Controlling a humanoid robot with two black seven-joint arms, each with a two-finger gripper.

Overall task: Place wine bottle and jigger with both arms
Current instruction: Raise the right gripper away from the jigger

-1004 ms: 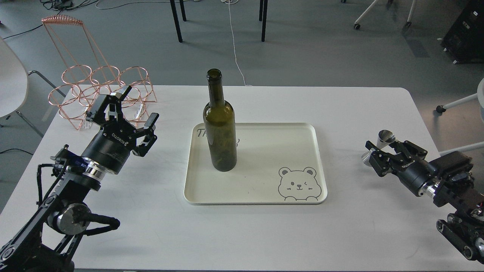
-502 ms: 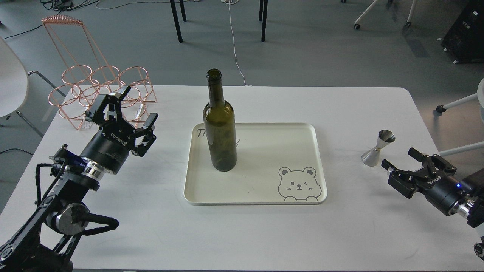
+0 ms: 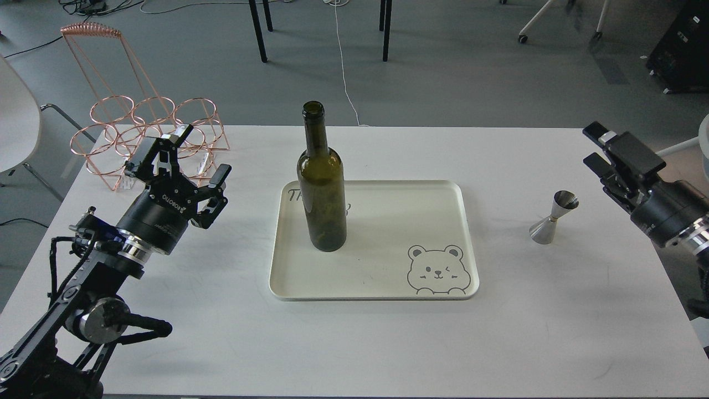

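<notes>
A tall dark olive-green glass wine bottle (image 3: 322, 183) stands upright at centre frame, on the left part of a cream rectangular tray (image 3: 388, 277) with a bear drawing; the tray lies on a white table (image 3: 354, 343); a small shiny steel hourglass jigger (image 3: 553, 217) stands on the table at right, well apart from the tray; the black left gripper (image 3: 185, 158) hangs at left with fingers spread wide, empty, before a copper wire rack (image 3: 147, 130); the black right gripper (image 3: 595, 148) sits at the right edge above the jigger, apart from it, fingers parted and empty.
</notes>
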